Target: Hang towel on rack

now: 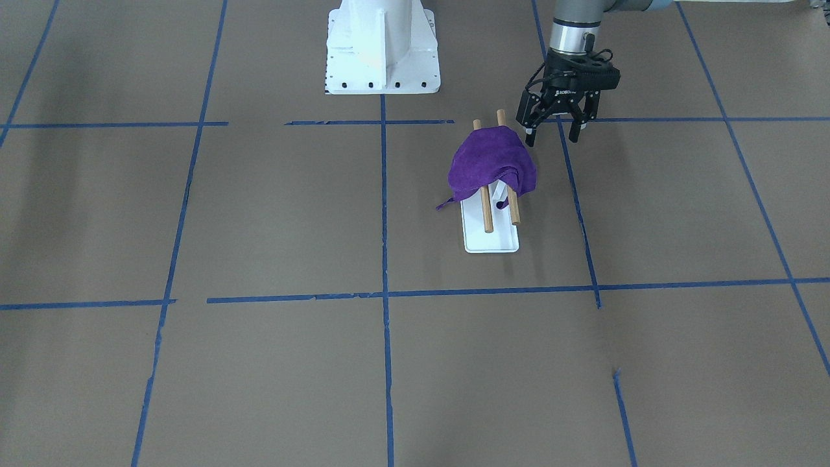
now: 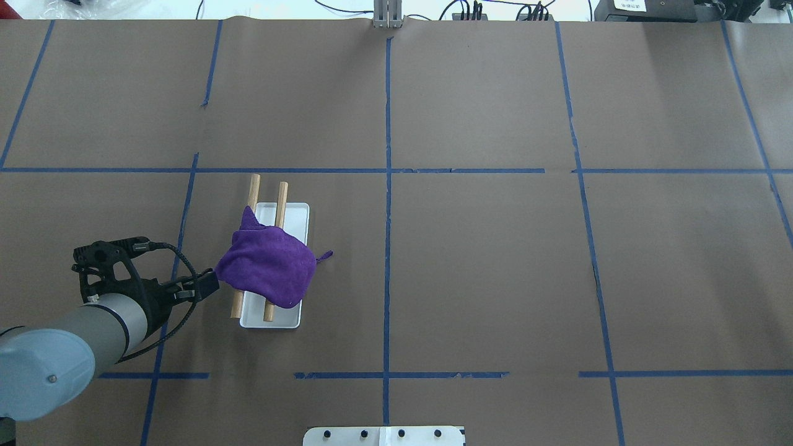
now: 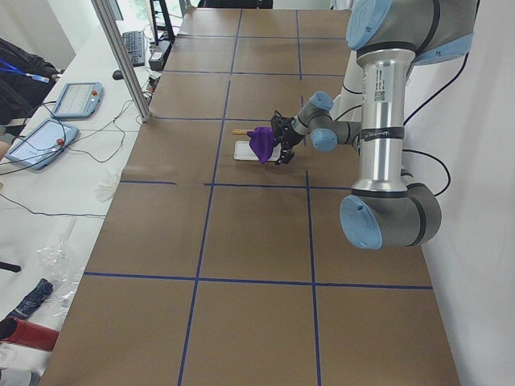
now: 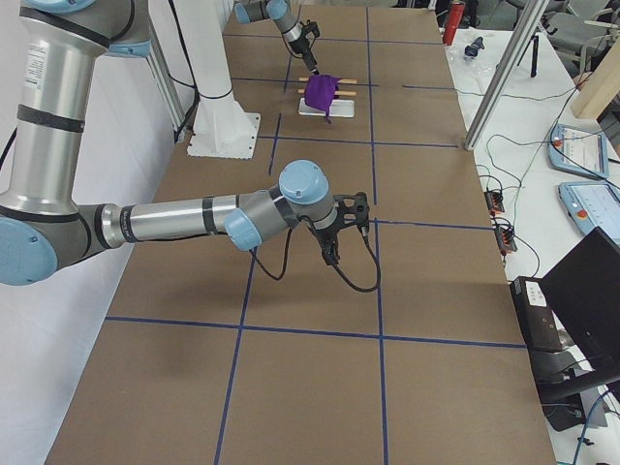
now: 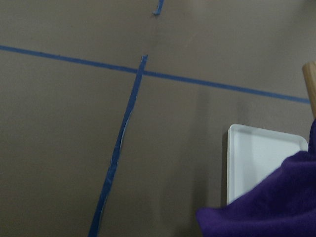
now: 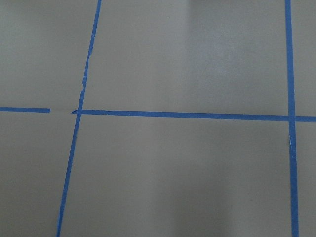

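Observation:
The purple towel (image 1: 491, 165) lies draped over both brown dowels of the rack (image 1: 493, 241), bunched toward the robot's end, with one corner trailing down onto the table. It also shows in the overhead view (image 2: 267, 267) on the rack (image 2: 296, 214). My left gripper (image 1: 552, 136) is open and empty, just beside the towel's edge and a little above the table. The left wrist view shows the towel (image 5: 276, 210) and the rack's white base (image 5: 256, 158) at the lower right. My right gripper (image 4: 331, 254) hovers over bare table far from the rack; it is open.
The white bolted robot pedestal (image 1: 381, 48) stands behind the rack. Blue tape lines (image 2: 388, 186) grid the brown table. A metal post (image 3: 121, 56) and tablets (image 3: 40, 143) stand along the operators' side.

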### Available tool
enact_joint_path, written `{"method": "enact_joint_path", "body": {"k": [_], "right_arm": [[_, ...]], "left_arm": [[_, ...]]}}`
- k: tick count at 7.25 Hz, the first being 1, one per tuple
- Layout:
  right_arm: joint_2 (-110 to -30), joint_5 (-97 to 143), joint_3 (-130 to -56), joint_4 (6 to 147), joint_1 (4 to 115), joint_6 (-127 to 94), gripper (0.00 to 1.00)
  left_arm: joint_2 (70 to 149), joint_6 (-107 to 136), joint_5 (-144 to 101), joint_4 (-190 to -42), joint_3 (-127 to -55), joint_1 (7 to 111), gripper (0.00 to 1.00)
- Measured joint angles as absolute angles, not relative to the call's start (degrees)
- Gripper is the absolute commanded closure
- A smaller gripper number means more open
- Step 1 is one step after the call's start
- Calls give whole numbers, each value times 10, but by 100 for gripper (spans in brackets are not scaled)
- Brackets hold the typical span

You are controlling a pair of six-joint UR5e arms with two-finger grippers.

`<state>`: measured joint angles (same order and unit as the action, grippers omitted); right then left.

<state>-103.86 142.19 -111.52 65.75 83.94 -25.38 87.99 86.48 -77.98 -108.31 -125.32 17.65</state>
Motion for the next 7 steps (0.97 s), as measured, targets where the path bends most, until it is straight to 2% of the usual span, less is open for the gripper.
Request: {"method": "enact_joint_path", "body": {"k": [5,7], "right_arm": [[-1044,1416,-1113,689,832,-253,0],[-1044,1402,-1111,706,809,-244,0]], "left_arm": [[899,708,-1092,-1073,-1262,381,0],[899,611,-1147,-1019,-1282,455,0]]}}
